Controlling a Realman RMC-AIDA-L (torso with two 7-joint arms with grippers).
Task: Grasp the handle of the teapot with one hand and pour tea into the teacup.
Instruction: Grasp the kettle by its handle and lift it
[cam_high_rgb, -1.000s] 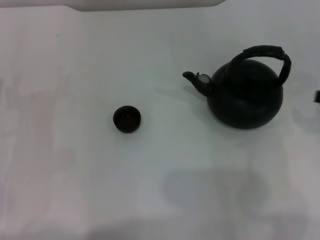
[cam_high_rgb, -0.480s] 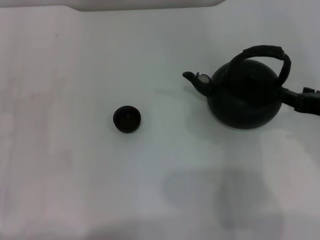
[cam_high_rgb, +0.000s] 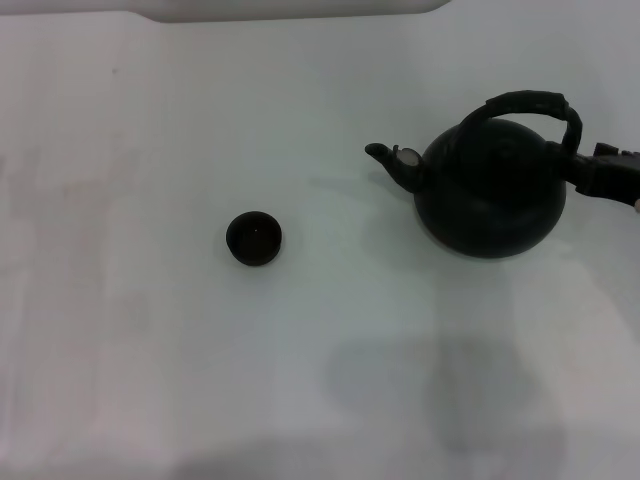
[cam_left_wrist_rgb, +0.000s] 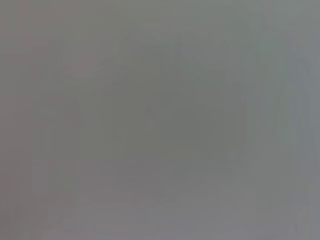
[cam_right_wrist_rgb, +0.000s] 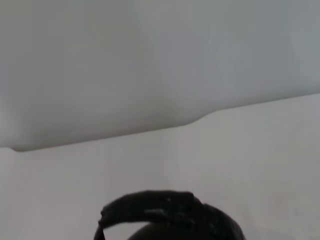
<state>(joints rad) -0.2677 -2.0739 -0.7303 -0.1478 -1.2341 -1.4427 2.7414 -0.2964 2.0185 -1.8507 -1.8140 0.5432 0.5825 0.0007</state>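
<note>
teacup sits alone on the white table, well to the left of the teapot and a bit nearer the robot; spout points toward the cup side. Cup looks tiny and light, likely easy to knock or slide, so the pour needs a steady aim into a small mouth.

Teapot looks rigid and heavy for its size, more so if filled; the round matte body offers no grip. Take it by the handle, the arched bail over the lid; the wrapped ribbing should resist slipping. Grabbing near the top of the arch keeps the pot hanging level; the right wrist view shows that arch just below the camera.

Right gripper is at the teapot's right flank, just beside the handle's right foot; can't tell whether its fingers are wide or narrow. Left gripper not visible.

Versus half a second ago: right gripper has moved toward the handle. Pot and cup unmoved.
</note>
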